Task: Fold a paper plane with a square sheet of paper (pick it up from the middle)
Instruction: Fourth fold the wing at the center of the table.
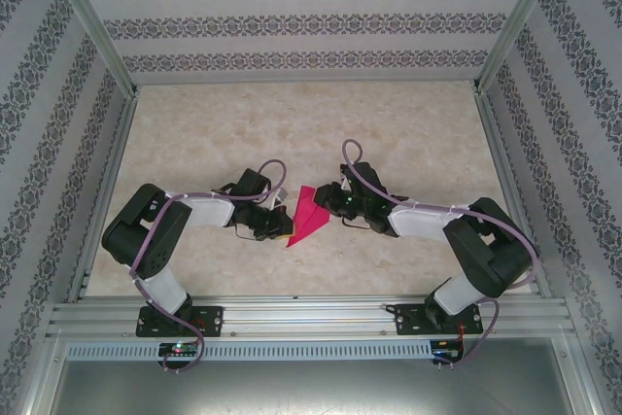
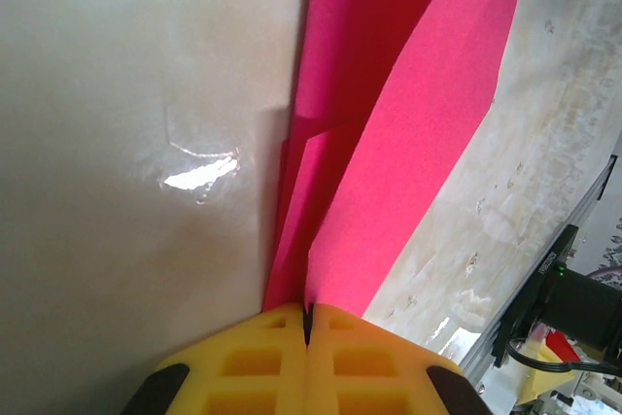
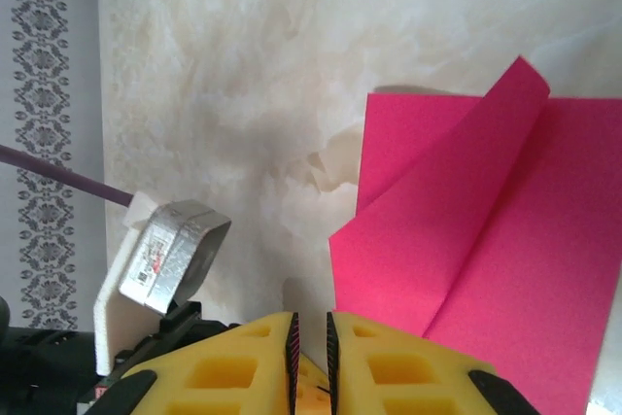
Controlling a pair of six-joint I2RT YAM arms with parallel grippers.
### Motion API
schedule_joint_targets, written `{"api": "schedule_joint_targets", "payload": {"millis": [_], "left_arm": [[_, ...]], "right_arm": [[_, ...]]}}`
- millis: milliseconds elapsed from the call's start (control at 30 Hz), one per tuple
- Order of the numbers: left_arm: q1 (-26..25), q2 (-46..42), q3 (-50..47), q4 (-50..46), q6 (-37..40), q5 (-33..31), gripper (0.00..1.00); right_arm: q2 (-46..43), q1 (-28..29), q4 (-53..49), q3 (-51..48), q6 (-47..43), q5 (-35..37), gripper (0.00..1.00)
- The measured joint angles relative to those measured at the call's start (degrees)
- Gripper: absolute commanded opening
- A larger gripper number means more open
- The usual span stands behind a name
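Observation:
The magenta-pink sheet of paper (image 1: 308, 216) lies mid-table between the two arms, folded into a narrow pointed shape. In the left wrist view its layers (image 2: 408, 143) rise from the table with one flap standing up. My left gripper (image 2: 307, 323) is shut on the paper's near end, the yellow fingers (image 2: 253, 366) pressed together on it; from above it (image 1: 283, 226) sits at the paper's left side. My right gripper (image 3: 311, 332) hovers just right of the paper (image 3: 486, 240), jaws a narrow gap apart with nothing between them. From above it (image 1: 327, 203) is at the paper's upper right edge.
The marbled tabletop (image 1: 292, 133) is walled by patterned panels and metal posts. An aluminium rail (image 1: 311, 318) runs along the near edge by the arm bases. The left arm's silver wrist camera (image 3: 170, 255) is close to my right gripper.

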Motion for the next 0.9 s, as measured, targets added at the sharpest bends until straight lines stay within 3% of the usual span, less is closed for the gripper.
{"api": "schedule_joint_targets", "payload": {"millis": [400, 900], "left_arm": [[0.0, -0.1, -0.2, 0.2, -0.7, 0.0, 0.00], [0.0, -0.2, -0.3, 0.4, -1.1, 0.0, 0.00]], "right_arm": [[11.9, 3.0, 0.1, 7.1, 0.1, -3.8, 0.18], [16.1, 2.5, 3.1, 7.1, 0.8, -6.0, 0.18]]}}
